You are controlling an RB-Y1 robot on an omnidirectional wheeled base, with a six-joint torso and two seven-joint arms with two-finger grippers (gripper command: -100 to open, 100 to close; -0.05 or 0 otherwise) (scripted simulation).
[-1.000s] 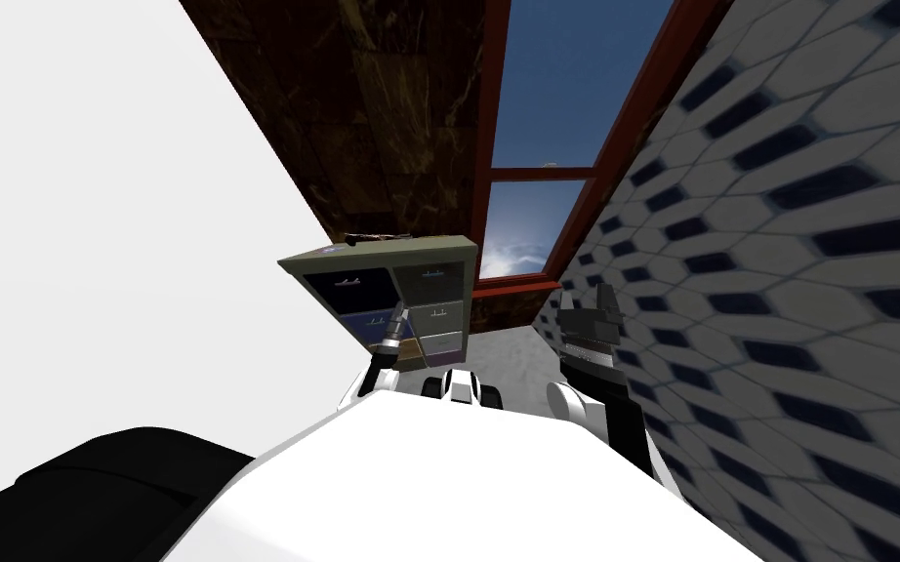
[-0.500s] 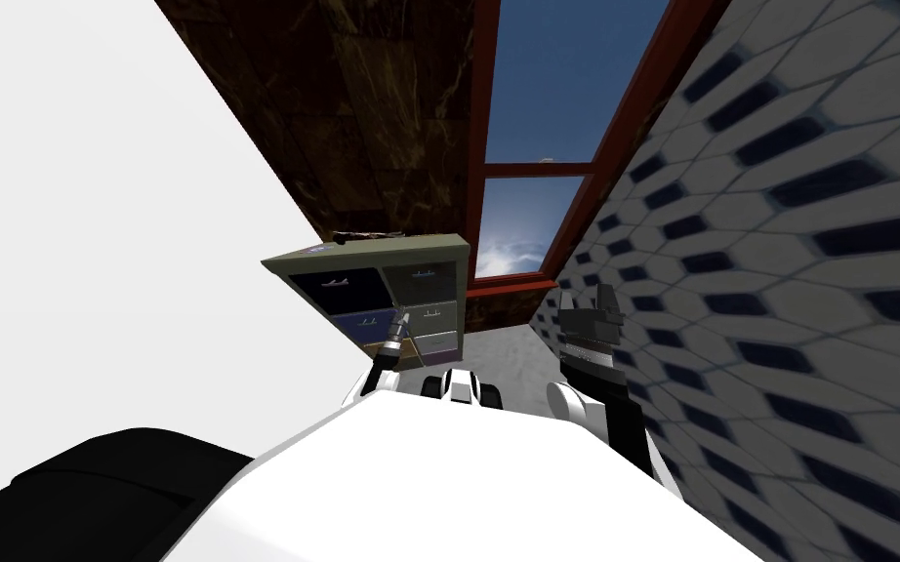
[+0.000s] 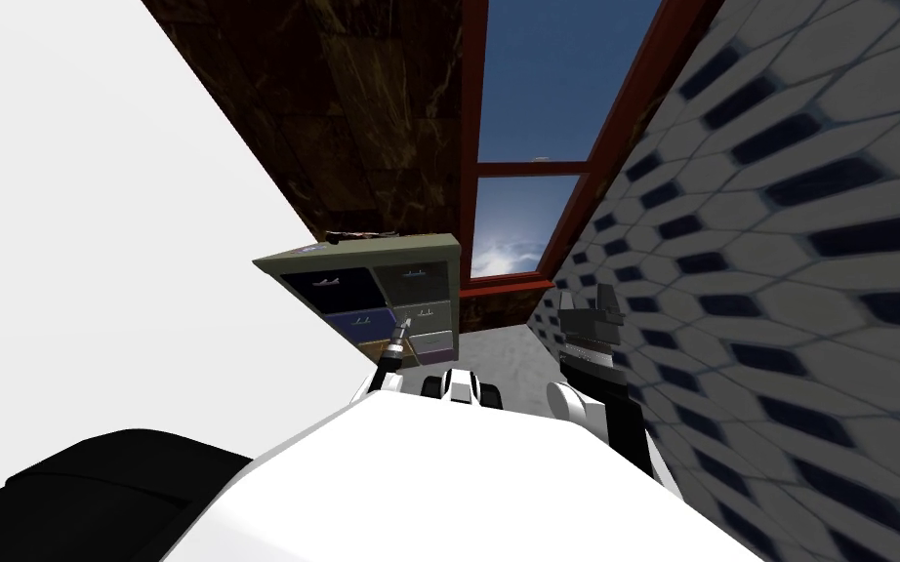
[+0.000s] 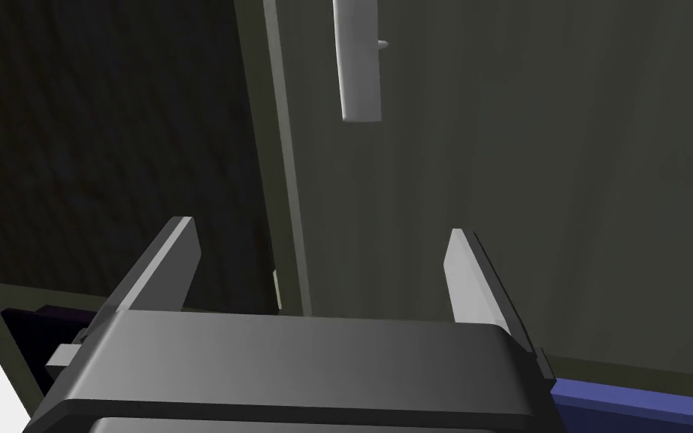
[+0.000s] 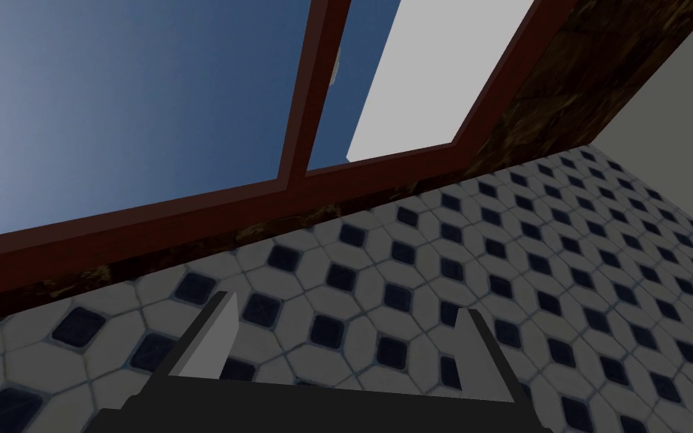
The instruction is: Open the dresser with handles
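Note:
The dresser [image 3: 380, 256] has an olive top and drawers with dark blue and grey fronts, each with a small pale handle. It stands against the dark brown wall ahead. My left gripper [image 3: 402, 327] reaches to its middle drawers. In the left wrist view the left gripper [image 4: 322, 263] is open with nothing between its fingers. It faces a dark grey-green drawer front [image 4: 525, 188] close up. A light grey handle [image 4: 358, 60] lies beyond the fingertips, untouched. My right gripper [image 3: 590, 310] is raised beside the tiled wall, and the right gripper [image 5: 345, 338] is open and empty.
A red-framed window [image 3: 526, 176] is to the right of the dresser. A tiled wall [image 3: 780, 244] runs close along my right and a white wall [image 3: 97, 244] along my left. Small items [image 3: 360, 235] lie on the dresser top. A black shape [image 3: 97, 488] sits low left.
The head view has shifted, so the dresser now sits a little further left in the picture. My left gripper stays at the drawer fronts, open. The right arm has not moved.

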